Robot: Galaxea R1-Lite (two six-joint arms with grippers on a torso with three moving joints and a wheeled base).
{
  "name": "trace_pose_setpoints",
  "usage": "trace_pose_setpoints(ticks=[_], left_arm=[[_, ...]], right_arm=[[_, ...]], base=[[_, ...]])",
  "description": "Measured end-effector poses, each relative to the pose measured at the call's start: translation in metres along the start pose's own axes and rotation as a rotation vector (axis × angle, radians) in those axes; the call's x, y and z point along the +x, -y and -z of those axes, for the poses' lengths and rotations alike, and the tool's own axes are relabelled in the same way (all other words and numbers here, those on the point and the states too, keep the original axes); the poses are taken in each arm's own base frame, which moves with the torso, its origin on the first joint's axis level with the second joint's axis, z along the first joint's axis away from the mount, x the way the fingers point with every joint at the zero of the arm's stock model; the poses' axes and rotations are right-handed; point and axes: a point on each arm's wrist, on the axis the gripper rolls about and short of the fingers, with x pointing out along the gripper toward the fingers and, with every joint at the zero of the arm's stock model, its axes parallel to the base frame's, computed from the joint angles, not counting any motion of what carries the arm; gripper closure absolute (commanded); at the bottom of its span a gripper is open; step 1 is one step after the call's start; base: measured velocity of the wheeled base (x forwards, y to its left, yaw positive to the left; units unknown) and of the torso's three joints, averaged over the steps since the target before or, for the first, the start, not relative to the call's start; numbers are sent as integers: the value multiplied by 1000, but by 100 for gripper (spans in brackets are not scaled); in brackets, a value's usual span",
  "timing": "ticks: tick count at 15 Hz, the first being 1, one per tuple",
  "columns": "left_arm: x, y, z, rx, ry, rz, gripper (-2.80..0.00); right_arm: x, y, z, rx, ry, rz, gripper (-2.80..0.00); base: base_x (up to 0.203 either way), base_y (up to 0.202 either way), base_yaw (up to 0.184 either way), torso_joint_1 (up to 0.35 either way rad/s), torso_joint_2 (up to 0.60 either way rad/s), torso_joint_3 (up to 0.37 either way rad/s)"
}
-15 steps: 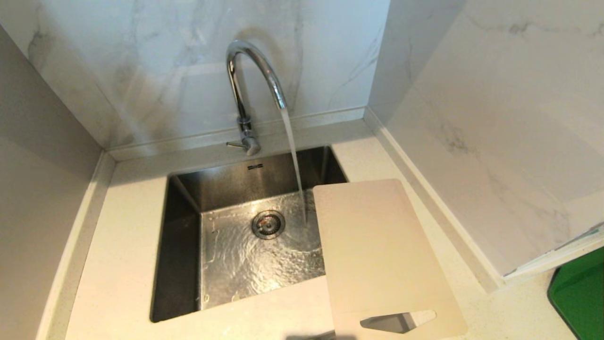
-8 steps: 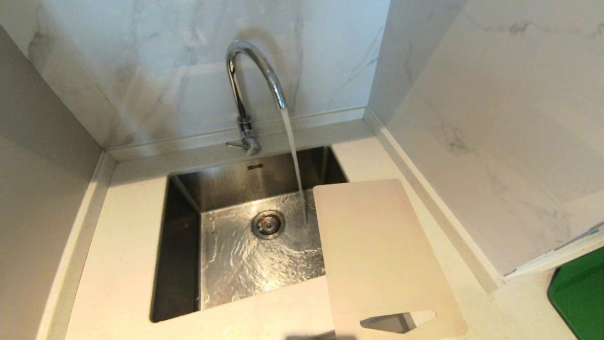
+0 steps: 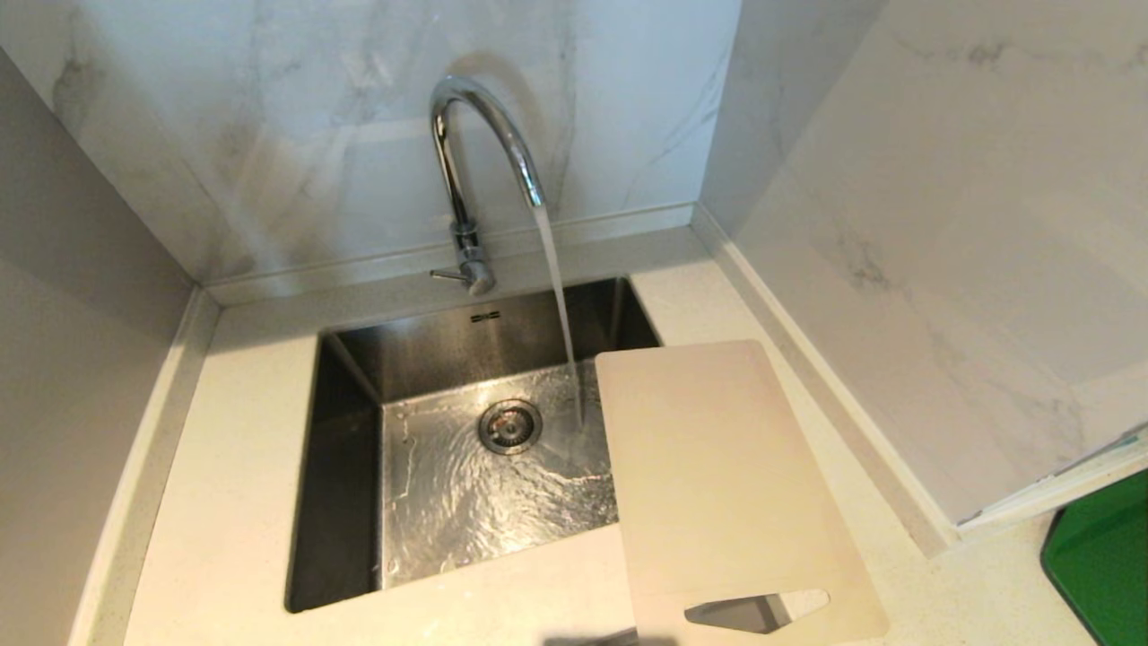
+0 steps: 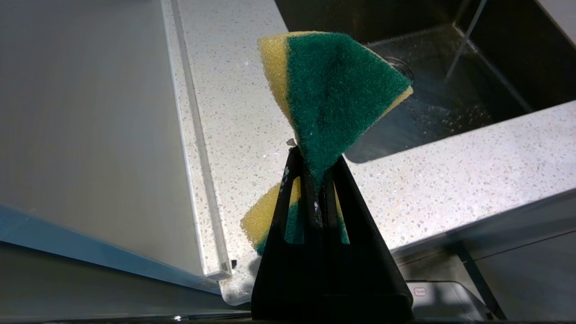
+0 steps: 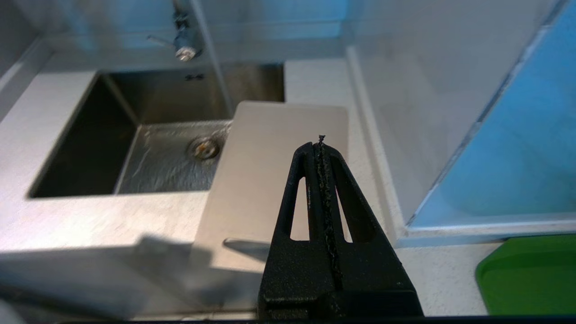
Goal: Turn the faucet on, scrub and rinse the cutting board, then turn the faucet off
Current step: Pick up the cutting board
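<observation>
The faucet point(image 3: 475, 170) is standing at the back edge of the sink point(image 3: 345, 449), its spout arching forward, and water is pouring from it in a steady stream point(image 3: 560, 314) onto the basin floor just beside the drain point(image 3: 509, 425). The small side lever point(image 3: 446, 274) is pointing to the left in the head view. Against the two earlier head frames nothing has shifted: faucet, stream and board are all sitting where they were, and only the ripples on the basin floor are differing.

The cutting board point(image 3: 726, 484) is lying flat on the speckled surface point(image 3: 224, 502) at the sink's right side, its left edge overhanging the basin, its handle slot point(image 3: 758, 610) at the near end. A bright green flat object point(image 3: 1099, 556) is lying at the far right, well apart from the board.

The left gripper point(image 4: 315, 180) is holding fully closed on a yellow-and-green sponge point(image 4: 333, 94), pinched at its middle so both ends are flaring out, above the surface near the sink's corner. The right gripper point(image 5: 320, 146) is holding closed with nothing between its fingers, hanging above the board's near end.
</observation>
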Motion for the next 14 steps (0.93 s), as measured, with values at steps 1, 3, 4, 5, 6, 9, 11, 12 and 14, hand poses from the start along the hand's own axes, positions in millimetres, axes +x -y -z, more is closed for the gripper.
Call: trace_pose_setpoints(ticks=[1,3,4,5,6,9,11,12,14], left_arm=[[0,0,0,0,0,0,0],[0,0,0,0,0,0,0],[0,0,0,0,0,0,0],[0,0,0,0,0,0,0],[0,0,0,0,0,0,0],[0,0,0,0,0,0,0],[0,0,0,-2,1,0,0],[0,0,0,-2,1,0,0],[0,0,0,-2,1,0,0]], right_arm=[[1,0,-8,4,-24,-29,0],[3,-1,-22,16,-74,-75,0],[5,0,-28,21,-102,-89,0],[7,0,-34,19,-122,-98,0],[9,1,-38,1,-144,-103,0],[22,3,-43,-47,-201,-120,0],[32,5,-43,-40,-234,-152,0],[37,6,-42,-39,-252,-163,0],[45,7,-38,-55,-294,-192,0]], base=[[0,0,0,0,0,0],[0,0,0,0,0,0],[0,0,0,0,0,0],[0,0,0,0,0,0],[0,0,0,0,0,0],[0,0,0,0,0,0],[0,0,0,0,0,0],[0,0,0,0,0,0],[0,0,0,0,0,0]])
